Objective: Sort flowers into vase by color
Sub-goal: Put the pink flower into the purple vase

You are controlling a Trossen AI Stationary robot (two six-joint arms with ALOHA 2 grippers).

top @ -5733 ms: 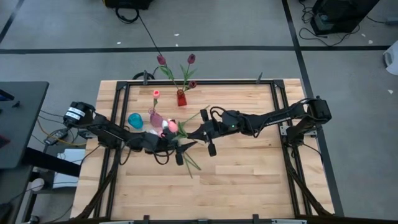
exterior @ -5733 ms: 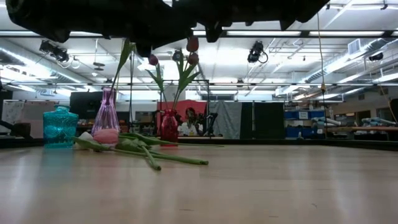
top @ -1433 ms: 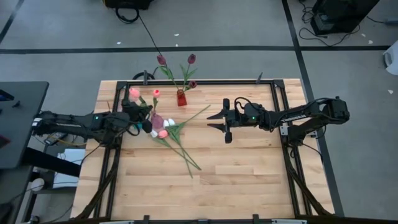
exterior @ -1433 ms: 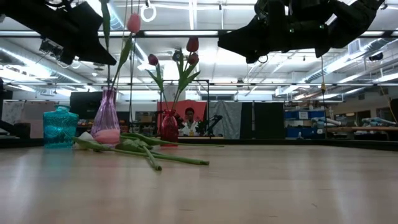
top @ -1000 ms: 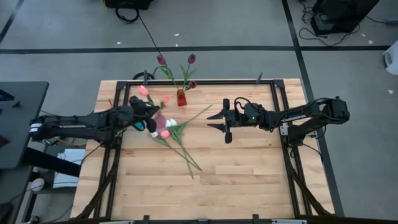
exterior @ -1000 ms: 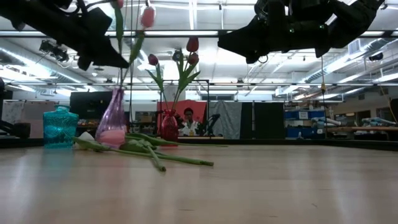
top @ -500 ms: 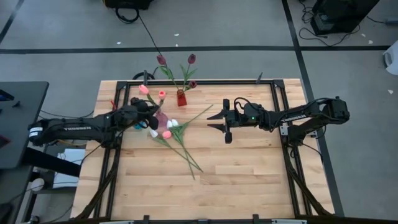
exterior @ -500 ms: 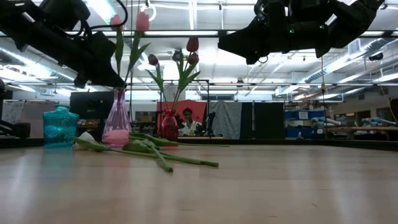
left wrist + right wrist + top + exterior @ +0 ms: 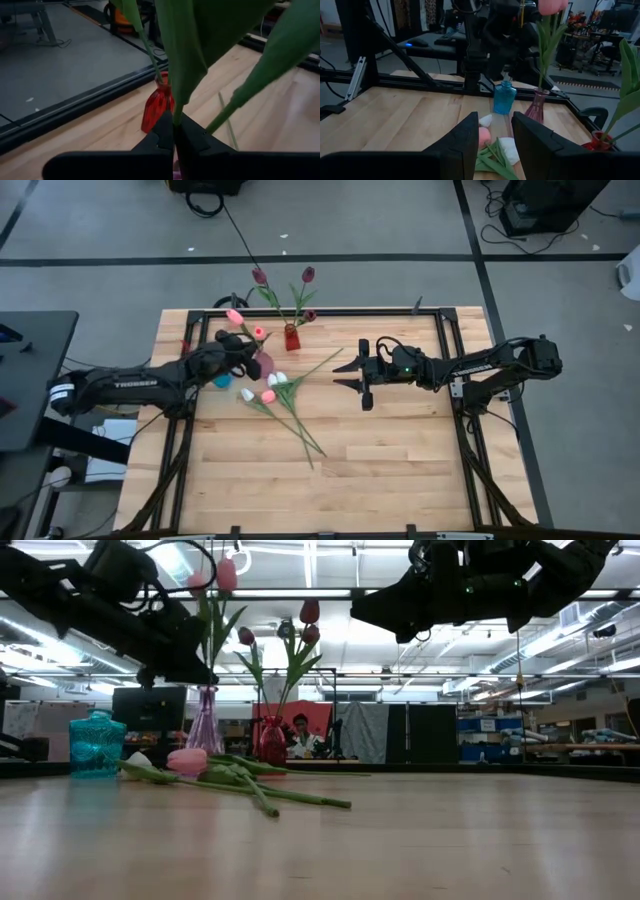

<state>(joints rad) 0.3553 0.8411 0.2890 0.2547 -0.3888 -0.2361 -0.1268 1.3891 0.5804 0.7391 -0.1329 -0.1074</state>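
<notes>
My left gripper (image 9: 240, 352) is shut on a pink tulip (image 9: 235, 316) just above the purple vase (image 9: 263, 364), which stands on its base (image 9: 206, 730). A second pink tulip (image 9: 259, 332) stands in that vase. Three white heads (image 9: 247, 394) and a pink head (image 9: 268, 396) lie on the table, their green stems (image 9: 300, 428) fanning toward the near edge. Maroon tulips (image 9: 308, 274) stand in the red vase (image 9: 291, 337). My right gripper (image 9: 350, 377) hovers open right of the loose flowers, touching nothing. My left gripper pinches the pink tulip's green stem (image 9: 174, 119) between its two fingers, below the leaves (image 9: 182, 55). The fingers come level from the table's left, across the stem. The tulip stands upright with its head (image 9: 226, 575) high above the gripper; the arm hides the stem's lower end at the vase mouth.
A teal glass vase (image 9: 97, 745) stands left of the purple one, under my left arm. A black frame (image 9: 330, 311) runs along the table's far and side edges. Bare wood fills the table's near half (image 9: 330, 480).
My left gripper has carried the pink tulip toward the table's far side, over the purple vase. The purple vase has slid a little toward the far right. My right arm has moved right and its gripper has opened partway.
</notes>
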